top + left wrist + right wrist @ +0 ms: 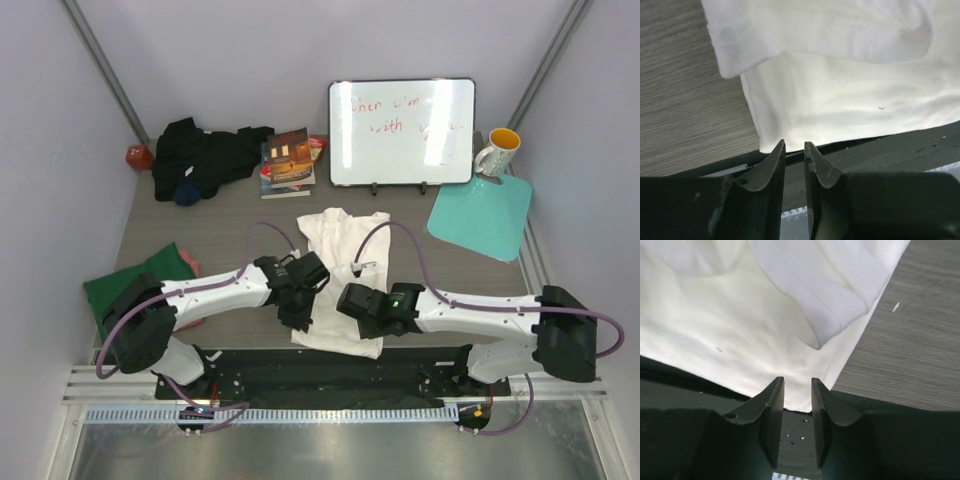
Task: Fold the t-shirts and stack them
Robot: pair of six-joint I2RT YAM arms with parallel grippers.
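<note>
The white shirt [335,240] lies mid-table between the two arms. Its sleeves are turned in over the body, and its near hem spills past the table [240,215] edge onto the black plate [330,365]. The left gripper [795,147] sits at the hem's left corner, its jaws parted by a narrow gap with nothing between them. The right gripper [797,382] mirrors it at the right corner, also slightly parted and empty. The main risk is a shallow or uneven pinch. With the tips at the very edge of the cloth, a closing jaw may catch only the top layer, or miss the hem altogether, and one corner would then rise alone and skew the fold. The turned-in sleeves lie loose, so a quick lift would likely shake them open and undo the narrowing. The overhanging hem could also drag or catch on the plate's edge. Both arms' cables arc over the cloth and might brush it as the arms swing forward. The black shirts [205,155] at the back left and the green shirt [130,285] at the left lie well apart from all this.
</note>
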